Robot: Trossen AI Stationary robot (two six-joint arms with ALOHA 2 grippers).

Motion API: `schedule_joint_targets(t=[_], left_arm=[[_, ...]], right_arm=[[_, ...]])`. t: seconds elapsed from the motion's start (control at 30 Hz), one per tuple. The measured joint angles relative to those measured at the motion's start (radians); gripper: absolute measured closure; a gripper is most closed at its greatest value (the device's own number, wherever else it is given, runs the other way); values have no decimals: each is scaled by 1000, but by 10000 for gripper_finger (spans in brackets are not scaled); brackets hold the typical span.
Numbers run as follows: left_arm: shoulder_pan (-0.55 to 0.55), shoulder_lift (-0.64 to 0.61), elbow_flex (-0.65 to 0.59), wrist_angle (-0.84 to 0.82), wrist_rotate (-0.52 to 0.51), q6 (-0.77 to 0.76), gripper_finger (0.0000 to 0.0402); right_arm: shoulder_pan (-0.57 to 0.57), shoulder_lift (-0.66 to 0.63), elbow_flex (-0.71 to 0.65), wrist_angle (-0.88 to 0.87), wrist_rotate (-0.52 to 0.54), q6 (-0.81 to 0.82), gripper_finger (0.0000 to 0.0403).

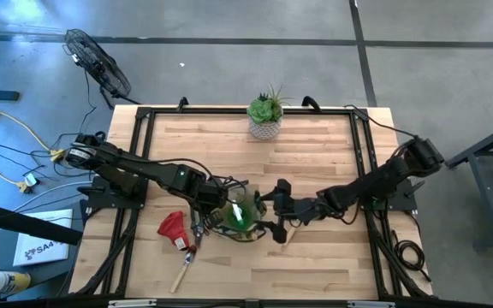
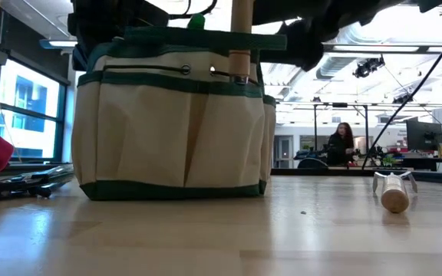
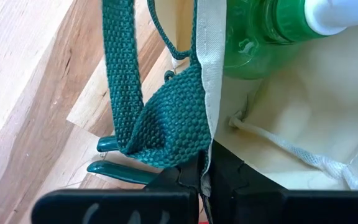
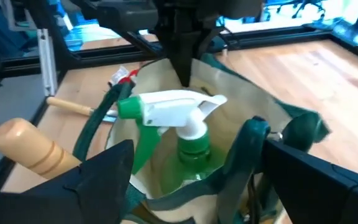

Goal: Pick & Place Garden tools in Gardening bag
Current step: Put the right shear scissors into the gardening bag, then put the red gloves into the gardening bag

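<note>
The gardening bag (image 1: 234,214) stands upright on its base near the table's middle, tan with a green rim (image 2: 175,115). A green spray bottle with a white nozzle (image 4: 173,124) stands inside it. A wooden handle (image 2: 242,38) sticks up from an outer pocket. My left gripper (image 1: 208,205) is shut on the bag's left rim. My right gripper (image 4: 197,193) stands open at the bag's right side, its fingers on either side of the rim; I cannot tell whether they touch it. A red glove (image 1: 174,227), dark pruners (image 1: 197,233) and a wooden-handled tool (image 1: 182,269) lie left of the bag. My left gripper pinches the bag's rim (image 3: 194,146) where the green strap is sewn on, one finger inside the bag and one outside. The fingers come from above, pointing steeply down. The bag stays upright with its base on the table.
A succulent in a white pot (image 1: 265,115) stands at the far edge. Another wooden-handled tool (image 2: 394,195) lies on the table right of the bag. Green-handled tools (image 3: 117,155) lie beside the bag under my left gripper. A person (image 2: 342,144) sits far off in the room behind.
</note>
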Motion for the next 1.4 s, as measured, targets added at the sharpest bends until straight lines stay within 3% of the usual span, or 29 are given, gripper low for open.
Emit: schedule_joint_targets(t=[0.73, 0.93, 1.27, 1.4], left_arm=[[0, 0, 0, 79, 2, -4, 396], [0, 0, 0, 79, 0, 7, 396], [0, 0, 0, 68, -3, 306, 396], [0, 0, 0, 69, -3, 334, 396]], right_arm=[[34, -112, 0, -178, 44, -24, 57], [34, -128, 0, -266, -31, -18, 57], [36, -190, 0, -376, -167, 54, 57], [44, -189, 0, -383, -209, 62, 57]])
